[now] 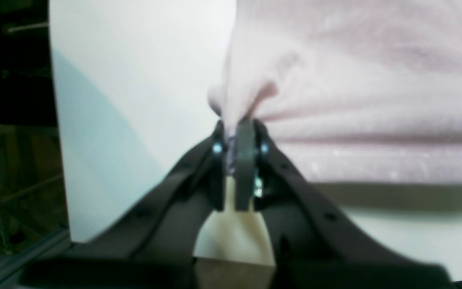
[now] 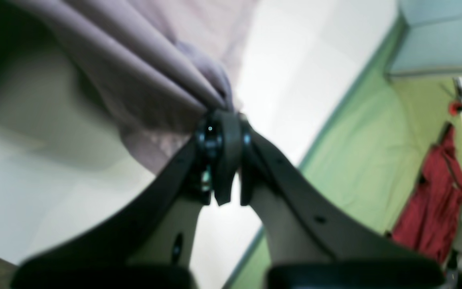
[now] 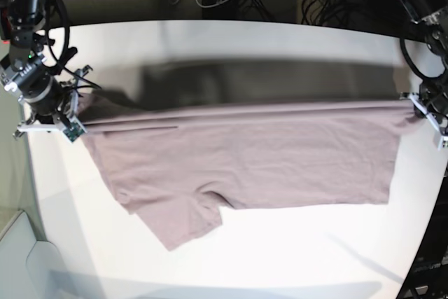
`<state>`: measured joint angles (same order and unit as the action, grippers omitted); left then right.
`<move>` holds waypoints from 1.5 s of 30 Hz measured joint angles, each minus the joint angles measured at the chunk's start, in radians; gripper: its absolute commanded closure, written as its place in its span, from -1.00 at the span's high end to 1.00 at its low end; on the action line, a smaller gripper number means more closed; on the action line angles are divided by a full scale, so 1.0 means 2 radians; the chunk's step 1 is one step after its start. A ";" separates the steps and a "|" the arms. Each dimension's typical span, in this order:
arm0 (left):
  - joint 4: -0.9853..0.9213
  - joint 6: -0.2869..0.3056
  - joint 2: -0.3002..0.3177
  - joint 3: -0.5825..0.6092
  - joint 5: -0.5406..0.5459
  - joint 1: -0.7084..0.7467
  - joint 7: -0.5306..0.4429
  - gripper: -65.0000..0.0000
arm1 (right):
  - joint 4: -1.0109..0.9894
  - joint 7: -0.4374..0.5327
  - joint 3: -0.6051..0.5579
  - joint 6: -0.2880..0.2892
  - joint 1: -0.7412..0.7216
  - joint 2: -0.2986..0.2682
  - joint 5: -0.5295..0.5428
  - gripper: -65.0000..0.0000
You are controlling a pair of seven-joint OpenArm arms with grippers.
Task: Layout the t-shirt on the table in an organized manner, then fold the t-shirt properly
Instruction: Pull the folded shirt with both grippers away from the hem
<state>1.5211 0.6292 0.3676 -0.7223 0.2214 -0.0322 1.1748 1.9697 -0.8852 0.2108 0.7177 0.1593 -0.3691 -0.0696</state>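
in the base view the right gripper (image 3: pixel 75 118) sits at the far left, over the left edge of the table (image 3: pixel 294 250), its jaws pinched tight on a corner of the t-shirt (image 3: pixel 252 159). its wrist view shows the same clamp (image 2: pixel 225 116), with mauve folds fanning up and away from the closed tips, and a green floor (image 2: pixel 359 160) with a red cloth (image 2: pixel 435 200) beyond the table edge. the t-shirt is stretched taut between the two arms across the middle of the table, its far edge a straight line, the body hanging toward the near side with one sleeve jutting out at the near left. at the far right the left gripper (image 3: pixel 418 108) is shut on the opposite corner; its wrist view shows cloth bunched into the closed tips (image 1: pixel 239 120).
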 measured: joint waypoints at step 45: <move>-0.004 -0.002 -0.013 -0.003 -0.016 0.112 0.002 -0.98 | -0.001 0.045 0.014 -0.004 0.201 0.093 -0.015 -0.88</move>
<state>1.5135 0.6247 0.3408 -0.7292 0.1902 0.1909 1.1782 1.9671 -0.7956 0.2382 0.7097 0.5613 -0.1822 -0.1005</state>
